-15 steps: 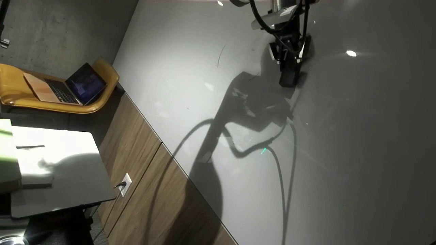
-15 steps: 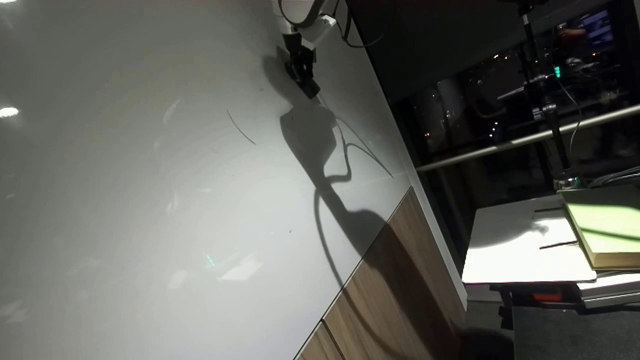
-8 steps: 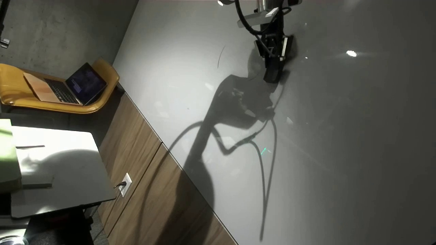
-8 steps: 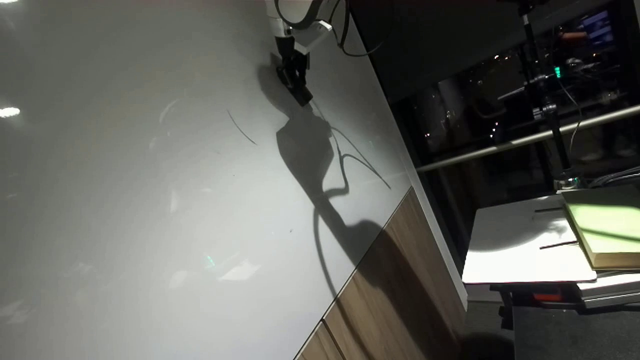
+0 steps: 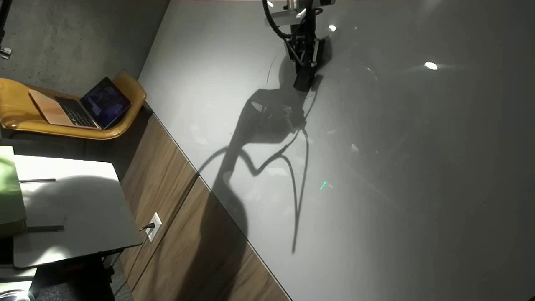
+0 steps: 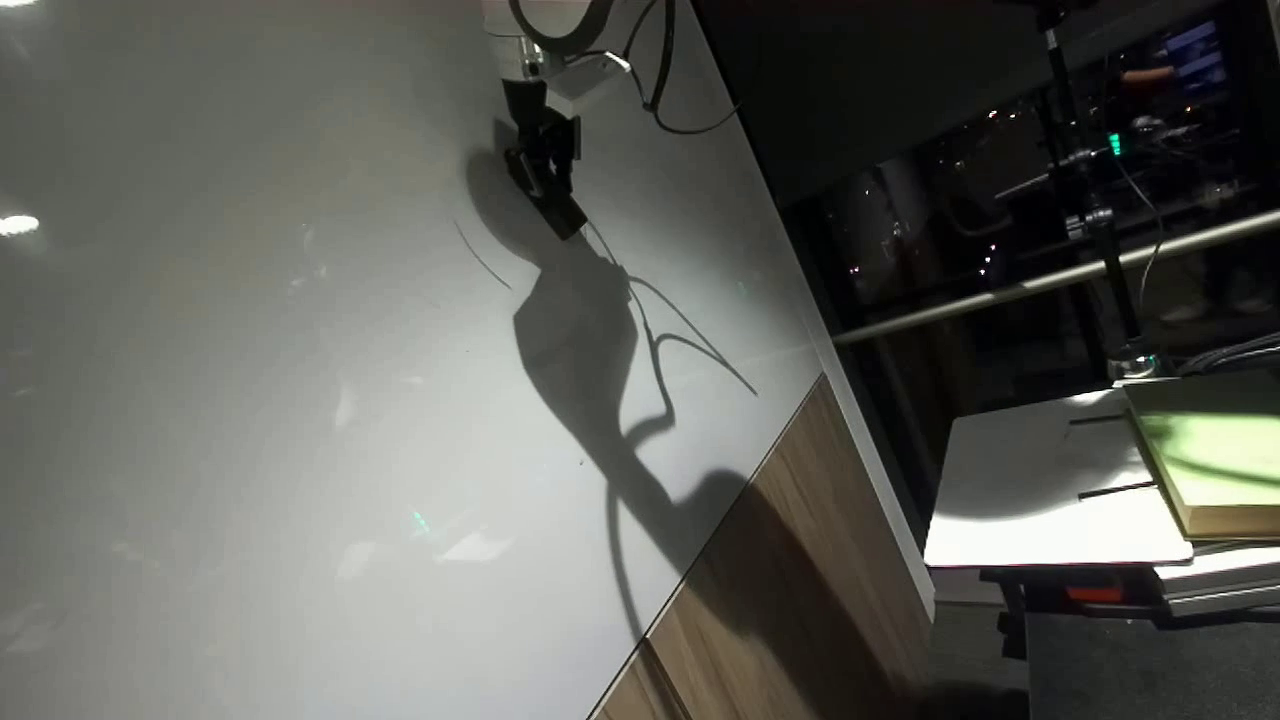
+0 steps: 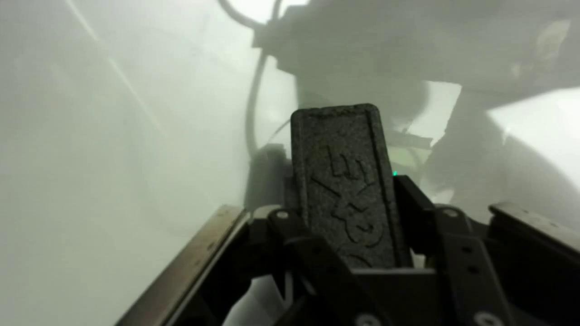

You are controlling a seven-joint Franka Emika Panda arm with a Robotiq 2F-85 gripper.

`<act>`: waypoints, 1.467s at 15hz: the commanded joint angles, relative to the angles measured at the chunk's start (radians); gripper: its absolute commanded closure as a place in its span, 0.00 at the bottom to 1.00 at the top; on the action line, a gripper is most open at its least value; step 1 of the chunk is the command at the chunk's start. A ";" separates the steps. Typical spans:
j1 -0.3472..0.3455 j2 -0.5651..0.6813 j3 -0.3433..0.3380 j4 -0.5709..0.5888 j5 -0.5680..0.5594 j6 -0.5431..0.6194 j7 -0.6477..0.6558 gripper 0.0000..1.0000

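- Block [image 7: 346, 181], dark grey, oblong, rounded at its corners, with a grainy, felt-like face scored by dark lines; it stands at the centre of the wrist view, its top tilted slightly left.
- Jaws clamped on the block's long sides, a black bolted finger [image 7: 317, 253] at either edge, the far end jutting past them.
- White panel [image 5: 418, 167], smooth and glossy, streaked with reflections, filling most of both exterior views; whether the block touches it, I cannot tell.
- Thin, curved dark line [image 6: 483, 257] on the panel, left of the block in both exterior views.
- Brown wood panelling [image 5: 167, 167], straight-grained, meeting the panel along a slanting seam.
- Arm [image 6: 512, 62], hanging in from the top edge of both exterior views, jaws pointing down the frame; its broad shadow [image 6: 575, 340] spreads below the block and across the wood panelling.
- In an exterior view, at the left: a smooth yellow chair [image 5: 14, 104] bearing an unfolded laptop [image 5: 79, 110], and a white outlet [image 5: 156, 219] below.
- In an exterior view, at the right: a black pole [image 6: 1121, 300] and pale rail [image 6: 980, 298].
- Table [image 6: 1040, 535], flat and pale-topped, toward a lower corner of both exterior views.
- Scored lines on the block: visible in the wrist view alone.
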 commanded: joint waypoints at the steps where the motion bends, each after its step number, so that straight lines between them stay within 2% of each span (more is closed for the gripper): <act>1: 0.073 0.018 0.048 0.019 -0.018 0.010 0.045 0.72; 6: 0.175 0.049 0.105 0.036 -0.031 0.013 0.071 0.72; 9: 0.196 0.059 0.100 0.029 -0.027 0.026 0.058 0.72; 22: 0.092 0.032 -0.013 -0.056 -0.053 0.077 0.023 0.72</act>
